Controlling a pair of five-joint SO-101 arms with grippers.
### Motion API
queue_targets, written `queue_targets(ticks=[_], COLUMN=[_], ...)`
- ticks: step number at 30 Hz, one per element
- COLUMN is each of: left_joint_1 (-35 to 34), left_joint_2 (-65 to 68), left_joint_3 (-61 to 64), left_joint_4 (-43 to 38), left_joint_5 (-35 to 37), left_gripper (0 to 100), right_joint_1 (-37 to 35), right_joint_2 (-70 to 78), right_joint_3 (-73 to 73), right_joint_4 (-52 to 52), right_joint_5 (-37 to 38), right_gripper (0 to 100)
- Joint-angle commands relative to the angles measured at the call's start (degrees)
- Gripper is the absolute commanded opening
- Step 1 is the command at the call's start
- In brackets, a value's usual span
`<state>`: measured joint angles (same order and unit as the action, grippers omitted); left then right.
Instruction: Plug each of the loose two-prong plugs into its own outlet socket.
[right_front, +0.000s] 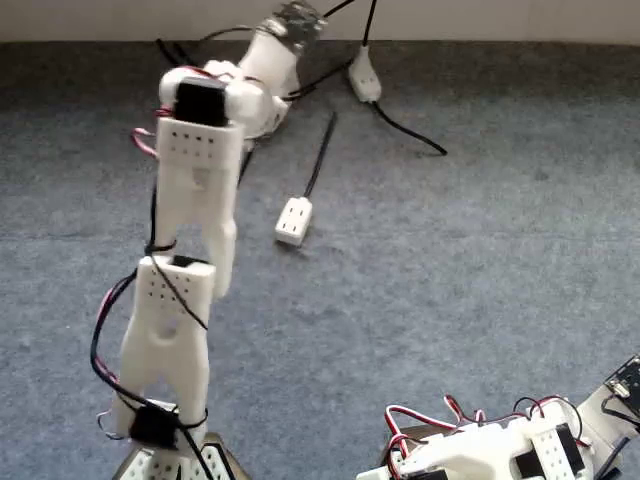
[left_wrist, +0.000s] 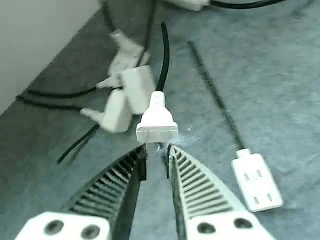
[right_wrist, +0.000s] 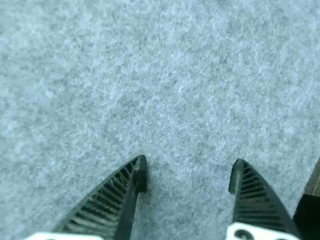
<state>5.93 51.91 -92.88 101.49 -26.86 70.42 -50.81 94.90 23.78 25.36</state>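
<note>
Grey carpet (right_front: 480, 250) covers the whole table, and I start at the left gripper (left_wrist: 156, 152), low in the middle of the left wrist view. Right at its tip lie the two prongs of a white plug (left_wrist: 156, 120); whether it grips them I cannot tell. The plug's black cord (left_wrist: 165, 55) runs from its back toward the top of the frame. Just left of the plug sits a huddle of white plug bodies (left_wrist: 125, 95), touching one another, with dark leads trailing to the left edge along a pale wall (left_wrist: 40, 40). At the lower right of that view, well apart from the plug, lies the outlet socket (left_wrist: 255, 180), slots up, on a thin dark cord (left_wrist: 215, 95). From the high view the left arm (right_front: 200, 200) stretches from the bottom edge to the upper left; the outlet socket (right_front: 293, 221) lies just right of it at mid-frame, and another white plug (right_front: 364, 78) rests near the top centre. The right gripper (right_wrist: 190, 172) hangs spread wide over bare carpet.
</note>
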Motion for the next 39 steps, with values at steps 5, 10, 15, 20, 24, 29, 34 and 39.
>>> queue_targets(ticks=[5,10,15,20,24,29,34,39], left_joint_1=[-19.65,-27.30,-31.60,-31.96,-33.80,-34.86,-32.40,-30.20], left_joint_2=[-8.84,-9.10,-8.84,-4.18,3.21,12.18,24.57,34.51], left_joint_3=[-2.33,-2.33,-2.33,-2.42,-2.42,-2.33,-2.33,-2.42], left_joint_4=[0.53,0.53,0.53,-1.67,-13.54,-27.69,-34.99,-39.30], left_joint_5=[0.18,-2.29,-3.96,-3.78,-2.20,11.69,18.02,17.58], left_gripper=[1,1,1,16,25,26,26,26], right_joint_1=[0.48,0.48,0.48,0.48,0.57,0.57,0.57,0.92], right_joint_2=[0.04,0.04,0.04,0.04,0.04,0.04,0.04,0.04], right_joint_3=[3.91,3.91,3.91,3.91,3.91,3.91,3.91,3.91], right_joint_4=[0.31,0.31,0.31,0.31,0.31,0.31,0.31,0.31], right_joint_5=[1.23,1.23,1.23,1.23,1.23,1.23,1.23,1.23], right_gripper=[27.3,27.3,27.3,27.3,27.3,27.3,27.3,27.3])
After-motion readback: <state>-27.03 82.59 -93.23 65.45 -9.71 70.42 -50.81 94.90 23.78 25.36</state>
